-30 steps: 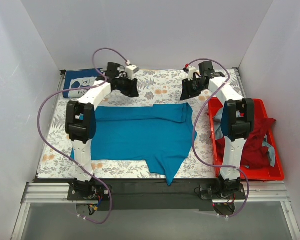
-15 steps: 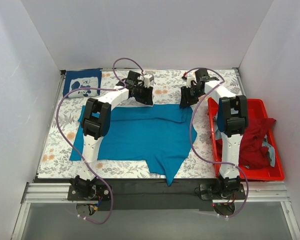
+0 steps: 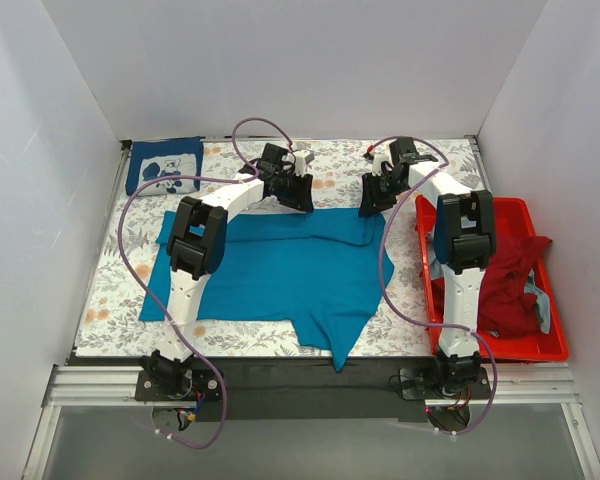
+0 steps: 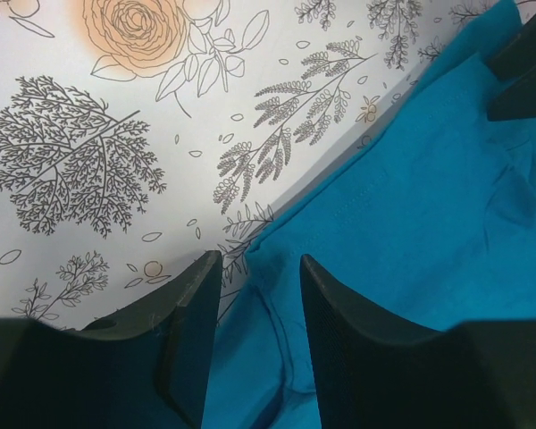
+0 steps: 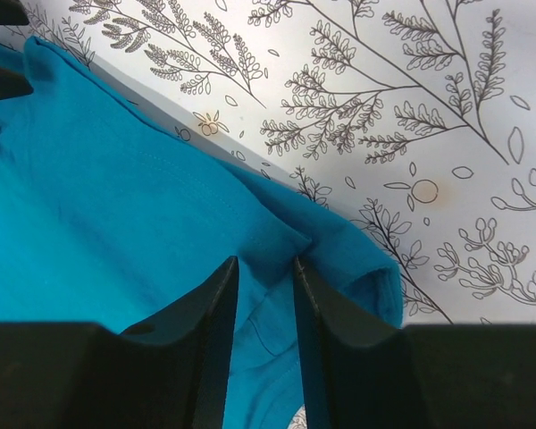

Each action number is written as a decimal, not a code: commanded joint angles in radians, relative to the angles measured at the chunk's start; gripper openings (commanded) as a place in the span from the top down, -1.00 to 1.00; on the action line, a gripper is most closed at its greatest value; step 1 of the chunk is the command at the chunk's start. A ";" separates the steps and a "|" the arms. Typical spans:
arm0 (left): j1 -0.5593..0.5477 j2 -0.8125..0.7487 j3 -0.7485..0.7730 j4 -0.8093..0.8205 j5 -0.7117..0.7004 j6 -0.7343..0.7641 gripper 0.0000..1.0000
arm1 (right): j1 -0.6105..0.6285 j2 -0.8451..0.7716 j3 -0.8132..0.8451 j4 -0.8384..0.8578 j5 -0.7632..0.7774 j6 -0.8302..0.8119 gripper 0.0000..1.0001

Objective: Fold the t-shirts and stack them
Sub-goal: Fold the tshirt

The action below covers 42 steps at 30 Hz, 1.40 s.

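Observation:
The teal-blue t-shirt [image 3: 280,270] lies spread on the flowered table cover, with one sleeve hanging over the near edge. My left gripper [image 3: 296,192] is at the shirt's far edge; in the left wrist view its jaws [image 4: 259,268] stand open astride the hem of the teal cloth [image 4: 411,206]. My right gripper [image 3: 374,196] is at the shirt's far right corner; its jaws [image 5: 263,266] stand narrowly apart, astride a raised fold of the teal cloth [image 5: 116,188]. A folded navy t-shirt with a white graphic [image 3: 165,166] lies at the far left.
A red plastic bin [image 3: 525,345] along the right side holds dark red [image 3: 510,280] and pale blue-grey [image 3: 435,250] shirts. White walls close in the table on three sides. A black rail runs along the near edge.
My left arm swung right from the navy shirt to the teal shirt's far edge. My right gripper came down a little onto the far right corner and has stayed there.

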 commanded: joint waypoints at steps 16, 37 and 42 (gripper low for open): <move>-0.005 0.050 0.080 0.031 0.028 -0.036 0.40 | 0.002 0.026 0.057 0.024 -0.064 0.022 0.50; -0.007 -0.244 -0.187 0.155 0.146 -0.026 1.00 | 0.003 -0.210 -0.165 0.027 -0.192 -0.088 0.97; -0.013 -0.316 -0.317 0.161 0.177 -0.020 1.00 | 0.007 -0.264 -0.272 0.030 -0.225 -0.110 0.97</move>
